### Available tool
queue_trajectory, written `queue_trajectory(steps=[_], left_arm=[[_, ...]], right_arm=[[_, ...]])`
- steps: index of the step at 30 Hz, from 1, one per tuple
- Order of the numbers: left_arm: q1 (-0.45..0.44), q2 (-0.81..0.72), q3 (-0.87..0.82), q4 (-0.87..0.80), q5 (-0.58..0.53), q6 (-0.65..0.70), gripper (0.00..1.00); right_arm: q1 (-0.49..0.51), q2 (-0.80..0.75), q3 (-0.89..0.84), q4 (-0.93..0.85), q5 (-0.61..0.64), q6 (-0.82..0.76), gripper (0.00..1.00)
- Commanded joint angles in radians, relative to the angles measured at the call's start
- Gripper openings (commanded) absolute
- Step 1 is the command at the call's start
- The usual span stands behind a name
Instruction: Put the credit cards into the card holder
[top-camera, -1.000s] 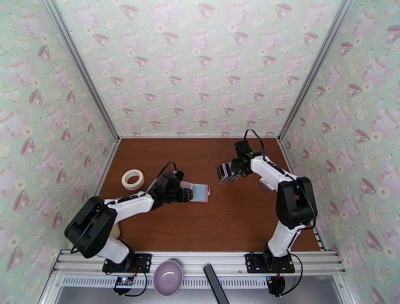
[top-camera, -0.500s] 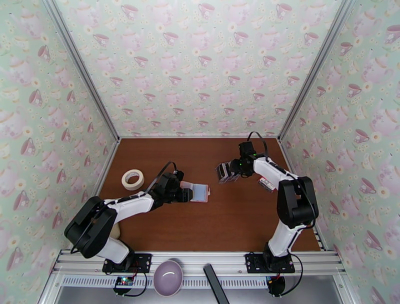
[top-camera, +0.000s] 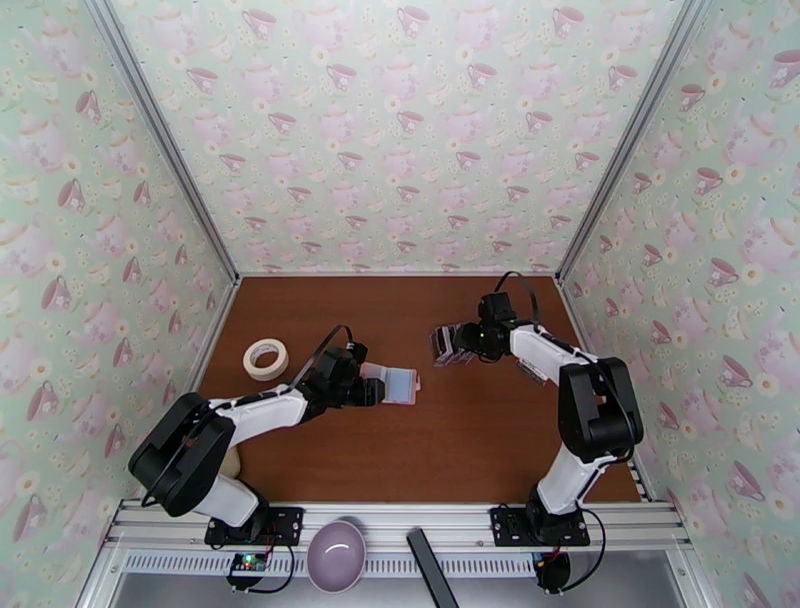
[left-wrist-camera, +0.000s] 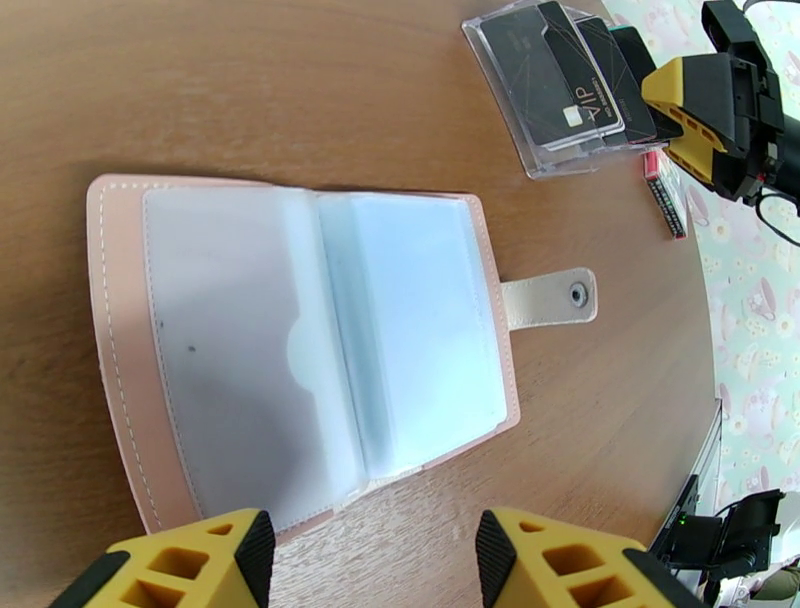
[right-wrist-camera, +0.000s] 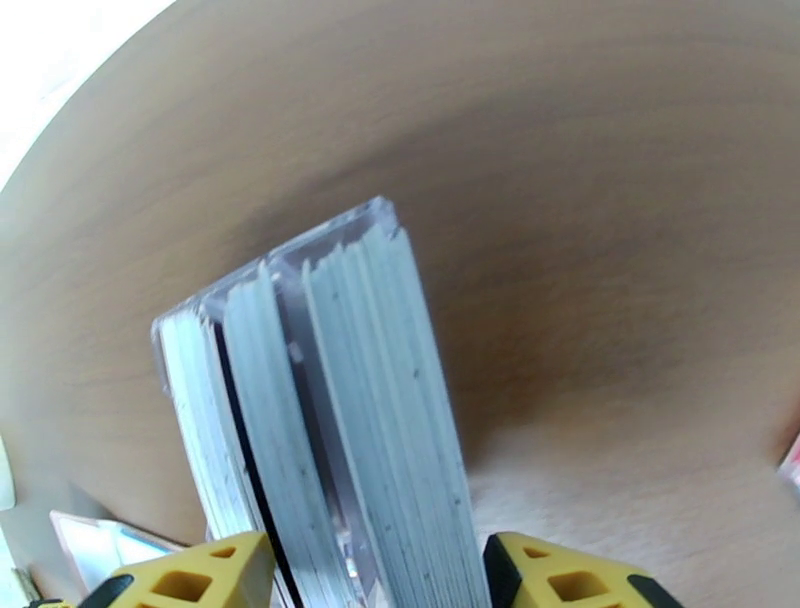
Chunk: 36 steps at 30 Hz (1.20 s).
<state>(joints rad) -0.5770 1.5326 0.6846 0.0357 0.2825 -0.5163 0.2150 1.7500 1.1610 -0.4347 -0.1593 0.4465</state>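
The pink card holder (top-camera: 402, 384) lies open flat on the brown table, its clear pockets up and its snap tab (left-wrist-camera: 551, 297) pointing right. My left gripper (top-camera: 378, 388) is open at the holder's near edge (left-wrist-camera: 300, 340), its yellow fingertips (left-wrist-camera: 190, 562) either side of that edge. The credit cards (top-camera: 447, 344) are a black-and-white stack in a clear case (left-wrist-camera: 560, 90), right of the holder. My right gripper (top-camera: 464, 343) is open at this stack (right-wrist-camera: 330, 400), which fills the gap between its fingertips (right-wrist-camera: 570, 572).
A roll of tape (top-camera: 265, 358) lies at the left. A small red-and-white item (top-camera: 531, 371) lies beside the right arm. A lavender bowl (top-camera: 336, 553) and a black bar (top-camera: 430, 567) sit on the front rail. Patterned walls close in three sides.
The right wrist has swung a little to the right and turned, while the card stack has hardly moved. The left arm and the card holder are still.
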Motion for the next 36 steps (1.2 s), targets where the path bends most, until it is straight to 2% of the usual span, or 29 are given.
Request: queue_trajectory(steps=[1,6,10,15,20,36], left_arm=[[0.005,0.005,-0.016,0.036,0.027,-0.012,0.59],[0.003,0.007,-0.023,0.043,0.029,-0.016,0.59],[0.004,0.003,-0.027,0.044,0.027,-0.016,0.59],[0.004,0.004,-0.027,0.043,0.029,-0.017,0.59],[0.003,-0.002,-0.025,0.034,0.029,-0.016,0.59],[0.002,0.004,-0.007,0.024,0.028,-0.016,0.59]], right_arm=[[0.024,-0.038,-0.027,-0.005,-0.073,0.03,0.6],[0.027,-0.055,-0.042,0.002,-0.117,0.041,0.6],[0.027,-0.051,-0.029,-0.04,0.006,0.037,0.6],[0.009,-0.025,-0.001,-0.031,0.045,0.029,0.6],[-0.03,0.02,0.027,0.016,-0.044,0.031,0.6],[-0.089,0.044,-0.006,0.078,-0.16,0.037,0.6]])
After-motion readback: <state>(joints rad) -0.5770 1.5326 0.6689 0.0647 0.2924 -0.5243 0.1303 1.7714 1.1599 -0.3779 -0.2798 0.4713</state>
